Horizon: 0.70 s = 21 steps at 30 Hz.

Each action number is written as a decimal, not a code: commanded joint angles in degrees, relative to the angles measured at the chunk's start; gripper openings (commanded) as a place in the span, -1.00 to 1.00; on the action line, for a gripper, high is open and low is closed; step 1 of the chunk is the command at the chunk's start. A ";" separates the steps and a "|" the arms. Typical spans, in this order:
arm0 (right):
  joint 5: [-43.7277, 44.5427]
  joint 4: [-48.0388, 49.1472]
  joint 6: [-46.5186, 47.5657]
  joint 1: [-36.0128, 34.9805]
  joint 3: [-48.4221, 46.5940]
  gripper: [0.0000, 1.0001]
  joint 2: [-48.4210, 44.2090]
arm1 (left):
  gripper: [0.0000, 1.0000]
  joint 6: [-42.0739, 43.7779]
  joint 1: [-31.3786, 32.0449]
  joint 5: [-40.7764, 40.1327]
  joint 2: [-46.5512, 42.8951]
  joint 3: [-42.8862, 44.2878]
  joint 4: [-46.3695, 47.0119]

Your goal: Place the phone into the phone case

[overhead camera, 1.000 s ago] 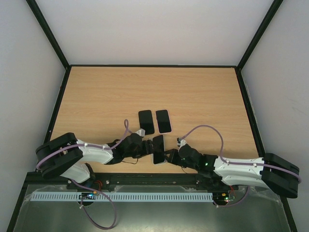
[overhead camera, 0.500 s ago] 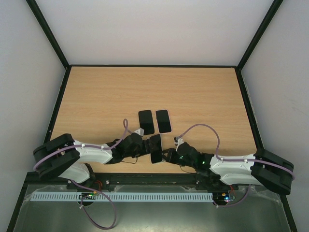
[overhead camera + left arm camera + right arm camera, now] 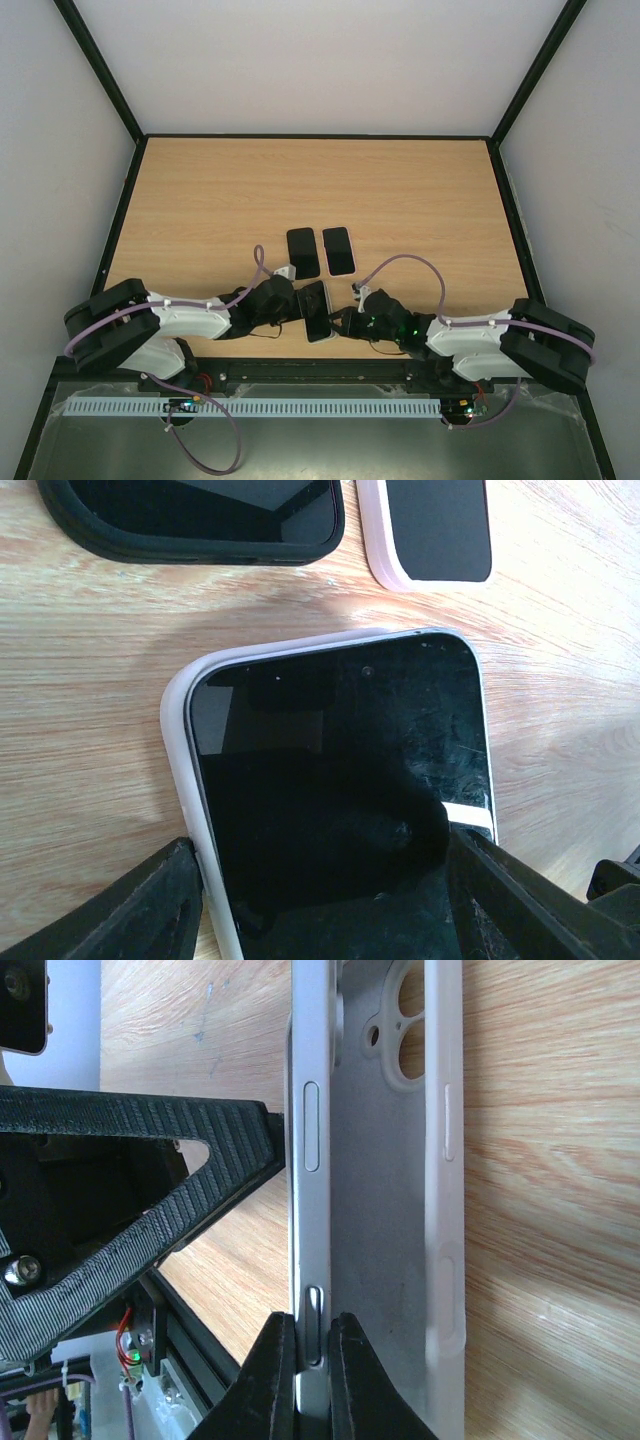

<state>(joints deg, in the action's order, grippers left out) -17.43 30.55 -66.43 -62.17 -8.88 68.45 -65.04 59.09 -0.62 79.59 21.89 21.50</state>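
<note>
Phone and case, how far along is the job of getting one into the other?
Done: the phone sits partly in the pale case. In hand: the left fingers are part open over both, the right fingers pinch the phone's side edge. Left: the right wrist view shows that edge raised off the case's back, so it seems not yet pressed home.

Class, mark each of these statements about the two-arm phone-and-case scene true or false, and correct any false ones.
1. A black-cased phone and a pink-cased phone lie side by side on the table, beyond the grippers. True.
2. The screen of the held phone is lit. False: it is dark.
3. The right gripper hangs wide open. False: it is pinched on the phone's side edge.
4. The left gripper has a finger on either side of the pale phone case. True.
</note>
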 commanded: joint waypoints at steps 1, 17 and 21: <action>-7.39 0.20 1.58 -0.52 -0.50 -0.96 4.45 | 0.36 2.72 -0.20 -0.03 1.63 1.27 1.34; 1.12 -12.12 2.72 -0.26 -2.84 -0.71 0.74 | 0.21 2.54 -0.20 0.26 0.93 -0.49 0.28; 4.19 -18.06 3.68 -0.24 -4.39 -0.58 -3.23 | 0.13 2.27 -0.20 -0.73 -0.07 -0.21 -1.29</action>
<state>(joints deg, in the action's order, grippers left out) -17.34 22.22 -64.93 -62.00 -10.92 68.47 -63.02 58.83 -0.82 79.79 21.52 21.52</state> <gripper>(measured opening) 0.182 0.578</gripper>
